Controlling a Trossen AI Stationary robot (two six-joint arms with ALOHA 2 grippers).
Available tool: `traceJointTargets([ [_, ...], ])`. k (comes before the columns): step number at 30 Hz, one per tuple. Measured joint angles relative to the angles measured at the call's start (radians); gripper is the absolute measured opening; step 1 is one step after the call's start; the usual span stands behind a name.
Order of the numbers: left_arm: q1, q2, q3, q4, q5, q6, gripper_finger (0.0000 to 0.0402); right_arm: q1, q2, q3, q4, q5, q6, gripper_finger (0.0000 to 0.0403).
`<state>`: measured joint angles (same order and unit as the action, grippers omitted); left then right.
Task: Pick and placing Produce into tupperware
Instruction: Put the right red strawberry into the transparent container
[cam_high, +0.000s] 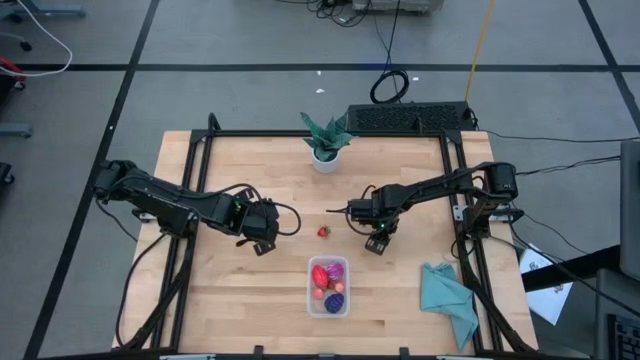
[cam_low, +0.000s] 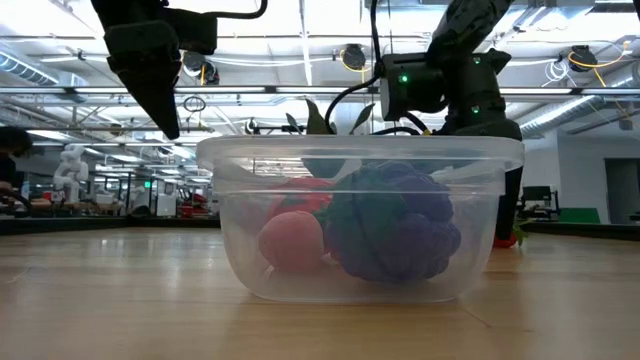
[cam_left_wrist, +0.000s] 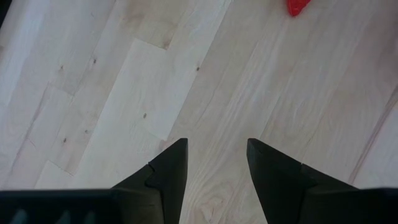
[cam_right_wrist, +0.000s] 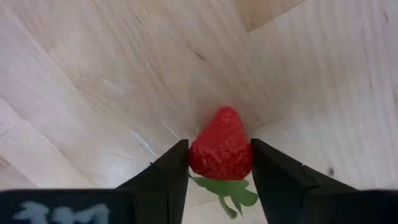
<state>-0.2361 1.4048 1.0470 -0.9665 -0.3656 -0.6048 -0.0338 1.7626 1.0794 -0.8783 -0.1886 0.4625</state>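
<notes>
The tupperware (cam_high: 328, 300) is a clear container near the table's front middle. It holds several produce pieces, among them a purple bunch (cam_low: 390, 225) and a pink ball (cam_low: 290, 240). A red strawberry (cam_right_wrist: 221, 140) lies on the wood between the fingers of my right gripper (cam_right_wrist: 219, 146), which points down just behind the container on its right. In the high view the right gripper (cam_high: 372, 228) hides it. Another small red piece (cam_high: 323, 232) lies on the table between the arms. My left gripper (cam_left_wrist: 217, 149) hangs open over bare wood, left of that piece. My right gripper pinches the strawberry's two sides (cam_right_wrist: 196, 155) between its two fingers (cam_right_wrist: 171, 168). They come from above, pointing almost straight down. The strawberry's green leaves (cam_right_wrist: 227, 190) face the wrist and its tip points away. It sits at table level (cam_low: 505, 238).
A potted plant (cam_high: 326, 140) stands at the far middle of the table. A teal cloth (cam_high: 448, 295) lies at the near right corner. Black frame rails (cam_high: 190, 200) run along both sides. Bare wood stretches left of the container.
</notes>
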Motion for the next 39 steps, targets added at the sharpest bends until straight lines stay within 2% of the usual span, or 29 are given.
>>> traceJointTargets([
  [4, 0.0, 0.0, 0.0, 0.0, 0.0, 0.0, 0.017, 0.0, 0.0, 0.0, 0.0, -0.001, -0.002, 0.0134],
  [10, 0.0, 0.0, 0.0, 0.0, 0.0, -0.002, 0.017, 0.0, 0.0, 0.0, -0.002, 0.0, -0.001, 0.0148],
  [21, 0.0, 0.0, 0.0, 0.0, 0.0, -0.002, 0.017, 0.0, 0.0, 0.012, -0.019, -0.001, -0.003, 0.0142],
  [39, 0.0, 0.0, 0.0, 0.003, -0.001, 0.011, 0.017, 0.025, -0.005, 0.23, -0.1, -0.018, -0.003, 0.0143],
])
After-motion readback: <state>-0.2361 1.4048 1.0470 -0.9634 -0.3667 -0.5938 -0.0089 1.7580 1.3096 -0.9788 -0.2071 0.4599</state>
